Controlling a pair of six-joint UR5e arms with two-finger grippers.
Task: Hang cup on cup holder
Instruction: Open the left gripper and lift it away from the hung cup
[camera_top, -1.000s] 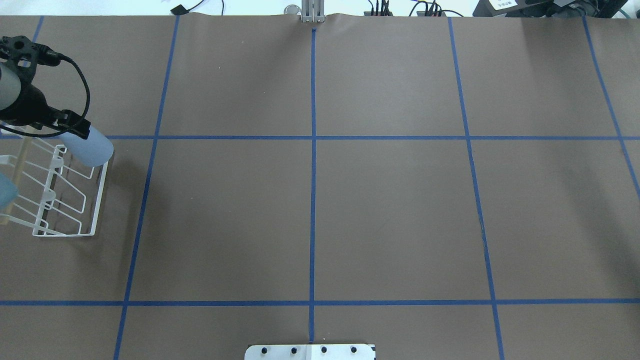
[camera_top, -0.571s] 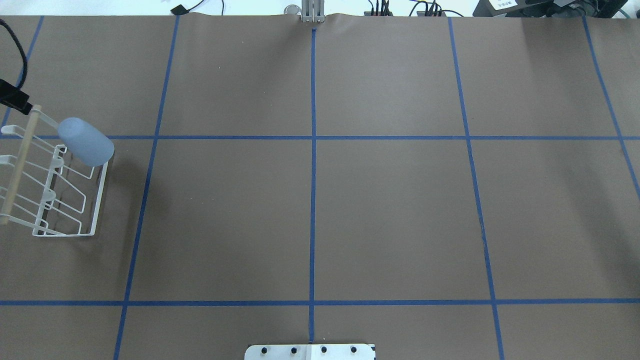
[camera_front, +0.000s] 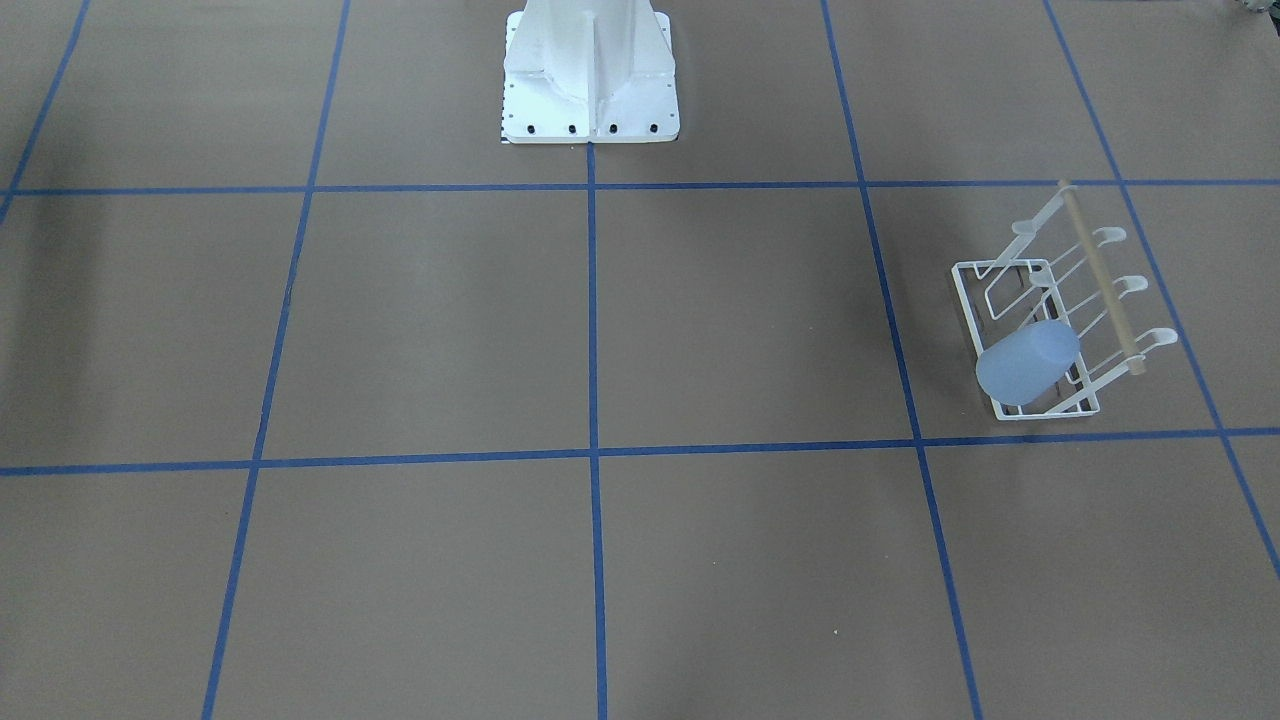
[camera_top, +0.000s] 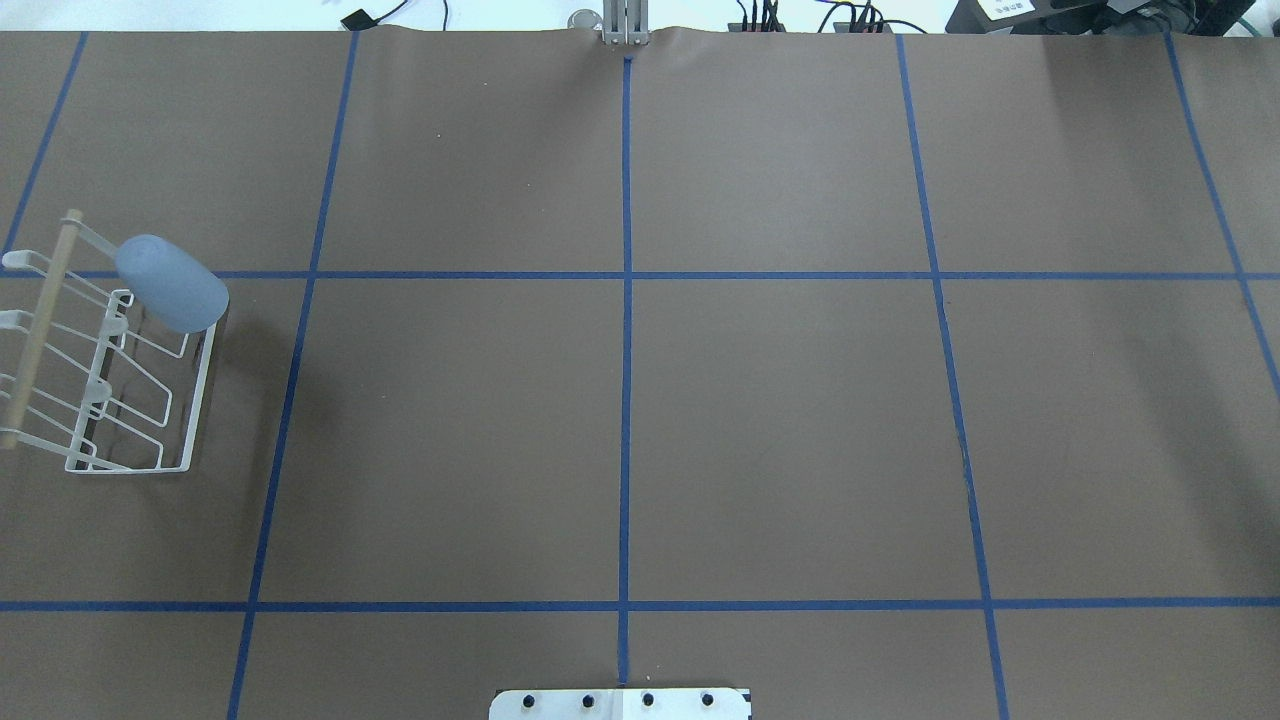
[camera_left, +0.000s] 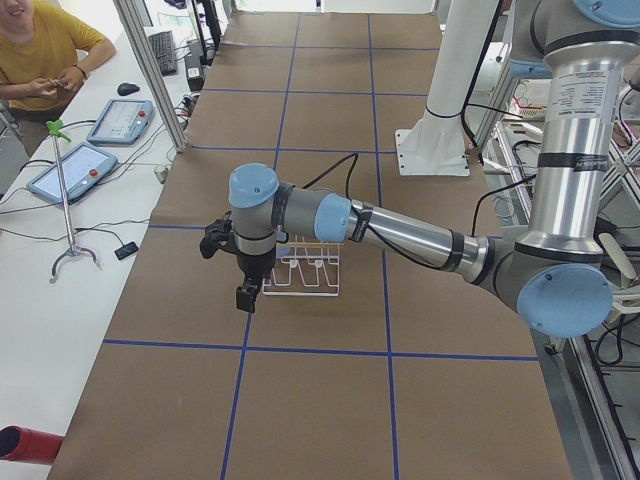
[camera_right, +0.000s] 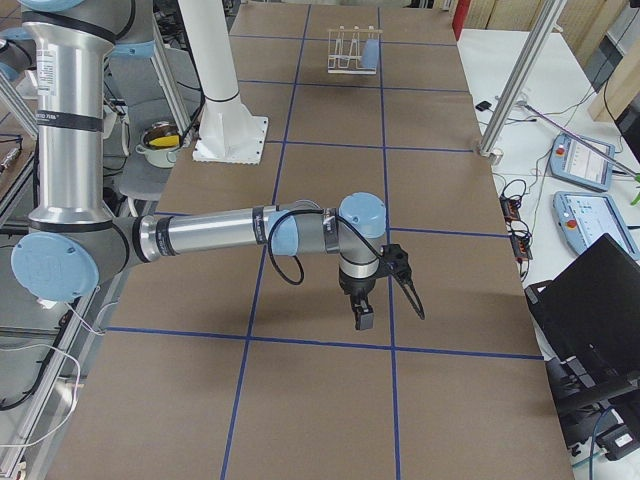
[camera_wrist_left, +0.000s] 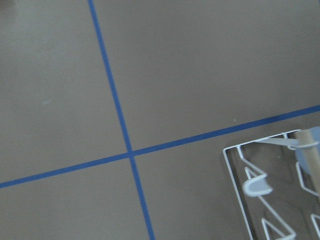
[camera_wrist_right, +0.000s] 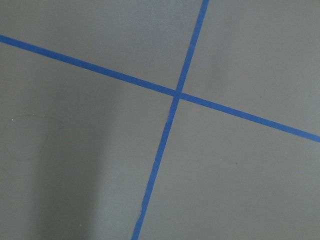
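The cup (camera_top: 170, 283) sat on the rack (camera_top: 197, 400), at the end far from the robot. It was tilted, with its closed end up toward the wooden rod (camera_top: 38, 330) and its wide mouth down toward the base. I think it was slipped over one of the slanted wire loops, and that was why it stayed up and did not roll off. The loop itself was hidden inside the cup, so I could not be sure. The other loops and the round white pegs (camera_front: 1110, 235) had nothing on them.

The rack stood near the left end of the bench (camera_top: 640, 420), on my left arm's side, so that arm was the one close enough to reach it.

The left hand (camera_left: 245, 292) hung just beside the rack and was not touching the cup. Only the side view showed it, so I could not tell if its fingers were apart or together. Its own camera saw a corner of the rack and bare bench.

The right hand (camera_right: 386, 302) was well apart, at the other end of the bench, over a cross of blue lines (camera_wrist_right: 176, 93). I could not tell its fingers either. It looked parked there to keep out of the way.

To me the job looked done.
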